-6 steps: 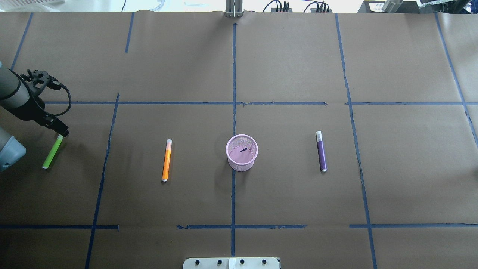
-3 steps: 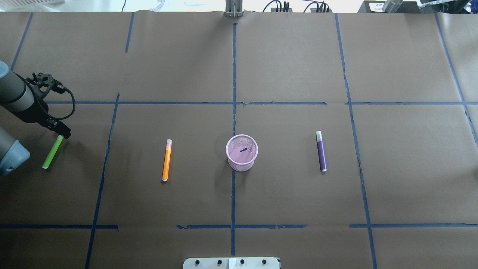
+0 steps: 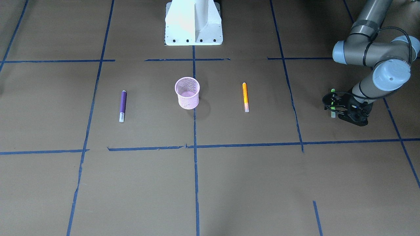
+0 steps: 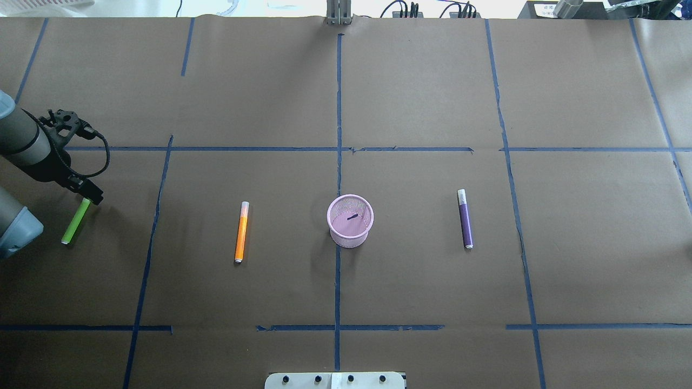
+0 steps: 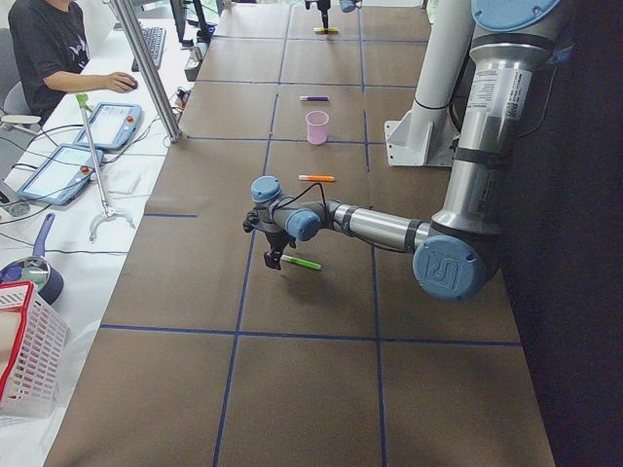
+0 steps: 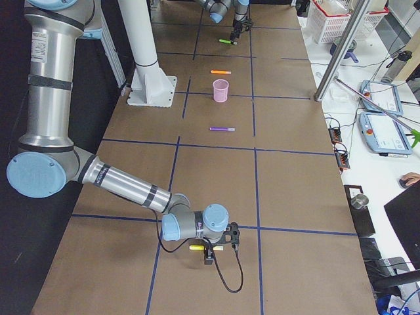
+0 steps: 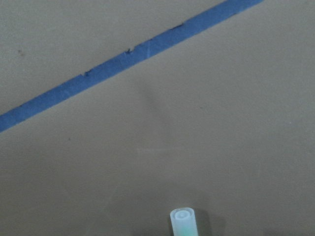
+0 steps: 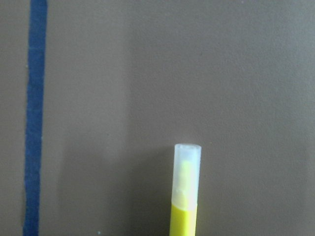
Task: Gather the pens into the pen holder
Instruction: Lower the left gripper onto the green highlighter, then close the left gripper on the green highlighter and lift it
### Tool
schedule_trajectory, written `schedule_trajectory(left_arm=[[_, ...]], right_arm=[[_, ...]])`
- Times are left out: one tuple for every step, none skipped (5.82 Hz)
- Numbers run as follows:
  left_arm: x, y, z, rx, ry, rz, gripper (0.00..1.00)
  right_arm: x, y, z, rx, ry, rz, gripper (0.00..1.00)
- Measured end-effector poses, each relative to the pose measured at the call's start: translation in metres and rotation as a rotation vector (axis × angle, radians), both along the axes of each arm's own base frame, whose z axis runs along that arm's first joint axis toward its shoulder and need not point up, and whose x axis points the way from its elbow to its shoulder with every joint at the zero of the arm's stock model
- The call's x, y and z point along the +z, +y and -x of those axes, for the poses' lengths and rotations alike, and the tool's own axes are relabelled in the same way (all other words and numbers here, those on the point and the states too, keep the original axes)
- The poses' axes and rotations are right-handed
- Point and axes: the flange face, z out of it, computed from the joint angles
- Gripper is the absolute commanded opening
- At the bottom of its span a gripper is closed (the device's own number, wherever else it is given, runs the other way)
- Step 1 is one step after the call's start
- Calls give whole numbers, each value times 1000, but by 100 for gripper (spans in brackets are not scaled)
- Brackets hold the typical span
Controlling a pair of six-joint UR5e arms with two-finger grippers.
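The pink pen holder point(image 4: 350, 237) stands upright mid-table point(image 3: 188, 100). The orange pen point(image 4: 241, 231) lies to its left and the purple pen point(image 4: 465, 219) to its right. The green pen point(image 4: 75, 220) lies flat at the far left. My left gripper point(image 4: 93, 195) is at the green pen's far, pale end point(image 7: 182, 221); its fingers are open. My right gripper point(image 6: 208, 256) shows in the exterior left and right views, at a yellow pen point(image 8: 186, 196) on the table's right end; it is open too.
Blue tape lines grid the brown paper. The robot's white base point(image 3: 193, 23) stands at the table's near edge, in line with the holder. A small dark mark point(image 4: 352, 216) shows inside the holder. An operator point(image 5: 54, 49) sits beyond the far edge.
My left gripper has shifted slightly towards the robot along the green pen's far end. The pens and the holder have not moved.
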Motion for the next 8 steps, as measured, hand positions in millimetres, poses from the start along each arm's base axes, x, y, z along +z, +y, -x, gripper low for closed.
schedule_trajectory(left_arm=[[0,1,-1,2,-1,0,67],[0,2,-2,5,-2,1,62],[2,3,-4,8,-4,4,48],[3,4,-6,11,-6,6,27],[3,4,-6,11,-5,6,9],[1,3,-7,12,-4,4,5],[-1,2,-7,12,-1,2,3],[-3,1,-8,13,1,0,1]], right_arm=[[0,0,0,0,0,0,100],[0,0,0,0,0,-1,100],[0,0,0,0,0,0,100],[0,0,0,1,0,0,100],[0,0,0,1,0,1,100],[0,0,0,0,0,0,100],[0,-1,0,0,0,0,100],[0,-1,0,0,0,0,100]])
